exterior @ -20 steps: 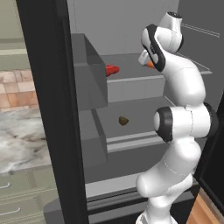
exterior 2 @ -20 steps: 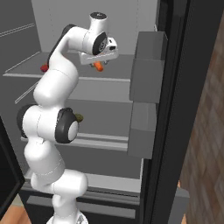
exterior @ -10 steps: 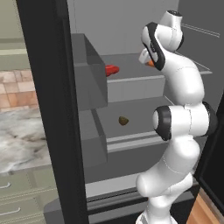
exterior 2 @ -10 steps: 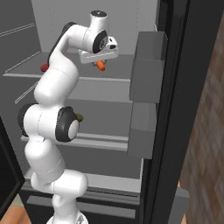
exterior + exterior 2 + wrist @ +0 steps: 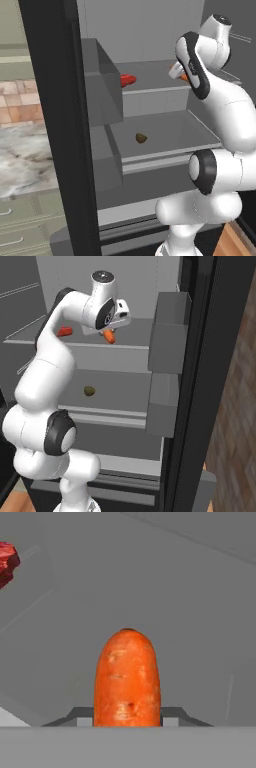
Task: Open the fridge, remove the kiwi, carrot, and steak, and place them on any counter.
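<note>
Grey shelves fill the open fridge (image 5: 165, 286) ahead of you, and at the upper shelf your pincer (image 5: 109, 335) is closed on the carrot (image 5: 127, 679), which sticks out beyond its tips. Farther left on that shelf lies the steak (image 5: 127, 79), and the kiwi (image 5: 141, 138) sits on the shelf below. You look to be mid-removal of the carrot, so next draw it clear of the fridge and carry it left to the marbled desk (image 5: 25, 160).

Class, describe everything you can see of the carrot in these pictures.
The carrot is a short, bright orange stick with a rounded tip and faint darker flecks on its skin. It sits between the tips of the gripper, pointing away from the hand, over the fridge's upper shelf. Whether it rests on the shelf cannot be told. The steak lies apart from it.
</note>
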Motion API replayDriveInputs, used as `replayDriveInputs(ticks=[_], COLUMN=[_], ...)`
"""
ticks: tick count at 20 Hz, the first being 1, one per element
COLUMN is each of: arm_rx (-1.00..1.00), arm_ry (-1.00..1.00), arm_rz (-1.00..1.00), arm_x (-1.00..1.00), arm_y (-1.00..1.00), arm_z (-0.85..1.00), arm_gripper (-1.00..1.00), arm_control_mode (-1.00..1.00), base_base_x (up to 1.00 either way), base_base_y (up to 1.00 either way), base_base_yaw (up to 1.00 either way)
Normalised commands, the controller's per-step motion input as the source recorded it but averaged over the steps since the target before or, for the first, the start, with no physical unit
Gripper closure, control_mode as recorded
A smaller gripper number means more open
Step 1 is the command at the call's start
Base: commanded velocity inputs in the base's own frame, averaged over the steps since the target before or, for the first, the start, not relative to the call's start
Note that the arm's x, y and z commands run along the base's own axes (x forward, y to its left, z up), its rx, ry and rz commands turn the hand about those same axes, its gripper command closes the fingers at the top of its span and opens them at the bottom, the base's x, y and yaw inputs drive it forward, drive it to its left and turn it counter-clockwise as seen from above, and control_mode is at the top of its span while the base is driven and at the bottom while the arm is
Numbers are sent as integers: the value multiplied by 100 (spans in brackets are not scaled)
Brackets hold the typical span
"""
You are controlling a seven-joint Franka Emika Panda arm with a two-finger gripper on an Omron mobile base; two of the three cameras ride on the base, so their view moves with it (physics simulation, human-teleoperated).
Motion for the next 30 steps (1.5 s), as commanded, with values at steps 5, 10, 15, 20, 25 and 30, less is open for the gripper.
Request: replayDriveInputs(ticks=[5, 10, 15, 20, 25, 30], arm_rx=[-1, -6, -5, -6, -3, 0], arm_ry=[-7, 1, -5, -6, -8, -3], arm_rz=[0, 4, 2, 4, 1, 0], arm_x=[-100, -100, -100, -77, -57, -41], arm_y=[0, 16, 21, 22, 3, 0], arm_z=[35, 34, 7, 0, 0, 0], arm_gripper=[100, 100, 100, 100, 100, 100], arm_control_mode=[-100, -100, -100, -100, -100, 100], base_base_x=[0, 0, 0, 0, 0, -16], base_base_y=[0, 0, 0, 0, 0, 0], base_base_yaw=[0, 0, 0, 0, 0, 0])
